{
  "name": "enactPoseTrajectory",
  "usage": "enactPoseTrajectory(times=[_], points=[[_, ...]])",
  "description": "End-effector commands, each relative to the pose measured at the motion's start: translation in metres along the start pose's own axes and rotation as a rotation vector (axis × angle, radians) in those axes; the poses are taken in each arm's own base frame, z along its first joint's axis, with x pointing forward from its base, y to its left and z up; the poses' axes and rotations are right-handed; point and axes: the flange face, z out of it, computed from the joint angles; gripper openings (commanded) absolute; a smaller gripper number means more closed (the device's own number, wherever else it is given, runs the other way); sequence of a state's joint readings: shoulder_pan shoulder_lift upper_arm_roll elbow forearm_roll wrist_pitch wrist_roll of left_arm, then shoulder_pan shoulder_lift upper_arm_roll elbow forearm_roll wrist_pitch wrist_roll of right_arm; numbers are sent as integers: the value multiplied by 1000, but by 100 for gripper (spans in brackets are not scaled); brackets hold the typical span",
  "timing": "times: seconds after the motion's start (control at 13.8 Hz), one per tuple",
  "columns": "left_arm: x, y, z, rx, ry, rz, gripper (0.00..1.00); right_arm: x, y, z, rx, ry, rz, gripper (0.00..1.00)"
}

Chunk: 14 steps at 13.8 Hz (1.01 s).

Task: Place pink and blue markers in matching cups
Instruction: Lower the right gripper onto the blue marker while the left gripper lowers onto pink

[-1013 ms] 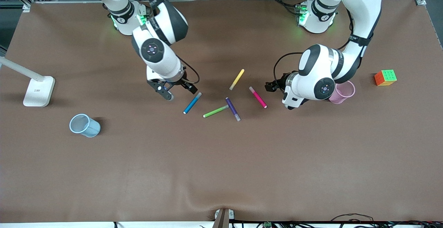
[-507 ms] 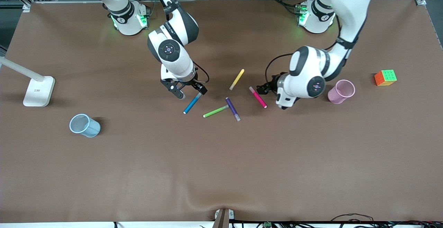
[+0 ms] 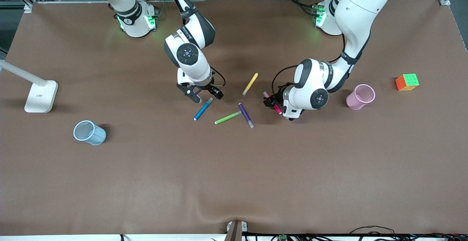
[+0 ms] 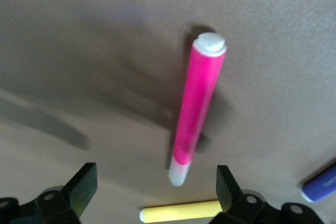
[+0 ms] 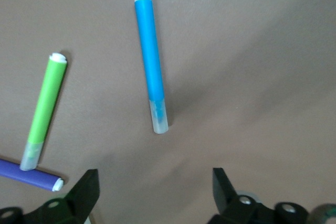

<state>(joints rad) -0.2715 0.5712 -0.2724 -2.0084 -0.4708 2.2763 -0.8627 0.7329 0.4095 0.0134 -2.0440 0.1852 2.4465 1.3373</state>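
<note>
Pink marker [image 4: 197, 114] half hidden in front view, whole betw left gripper [image 4: 156, 185] fingers

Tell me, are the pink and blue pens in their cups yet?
Not yet. Both cups, blue cup and pink cup, have no pen in them. The blue pen and pink pen lie on the table. The right gripper is open over the blue pen, the left gripper open over the pink one. Grabbing and dropping remain.
</note>
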Motion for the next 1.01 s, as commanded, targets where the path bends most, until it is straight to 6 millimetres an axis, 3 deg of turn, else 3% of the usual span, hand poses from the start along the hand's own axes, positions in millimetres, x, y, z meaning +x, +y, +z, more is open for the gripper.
enactPoseTrajectory(times=[0.0,0.22,0.43,0.87,0.94], points=[[-3,12,-12,-31,4,-30,100,-11,5,20,10,10,15,88],[-1,16,-14,-35,10,-24,100,-13,7,34,5,16,20,79],[7,12,-20,-41,7,-77,98,-14,8,40,-5,18,14,60],[-2,17,-14,-24,-1,-113,97,-10,9,50,-14,34,33,59],[-2,17,-12,-22,-3,-114,96,-6,9,49,-11,39,40,55]])
